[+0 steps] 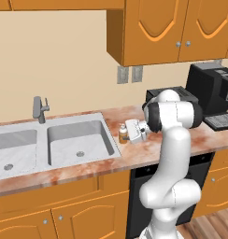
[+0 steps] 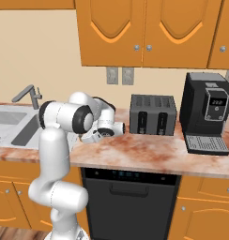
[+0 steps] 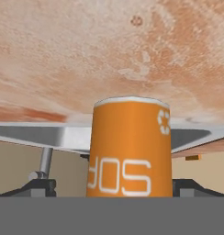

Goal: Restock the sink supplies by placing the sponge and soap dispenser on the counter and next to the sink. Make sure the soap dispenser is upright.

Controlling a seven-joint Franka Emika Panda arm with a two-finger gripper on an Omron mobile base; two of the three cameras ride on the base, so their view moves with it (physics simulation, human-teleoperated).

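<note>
The soap dispenser [image 1: 123, 134], an amber bottle with a white top, stands upright on the marbled counter [image 1: 148, 151] just right of the sink [image 1: 55, 140]. My gripper [image 1: 128, 135] lies level and reaches it from the right. In the hand view, which is rolled upside down, the soap dispenser [image 3: 130, 147] sits between the two dark fingertips [image 3: 40, 187]. There is a gap on one side, so the gripper [image 3: 114, 189] is open around the bottle. The green sponge is out of view.
The grey lever faucet [image 1: 39, 109] rises behind the double basin. A black toaster [image 2: 153, 115] and a black coffee machine [image 2: 208, 110] stand on the counter to the right. Wall cabinets [image 1: 176, 28] hang overhead, and a dark dishwasher front [image 2: 130, 197] sits below the counter.
</note>
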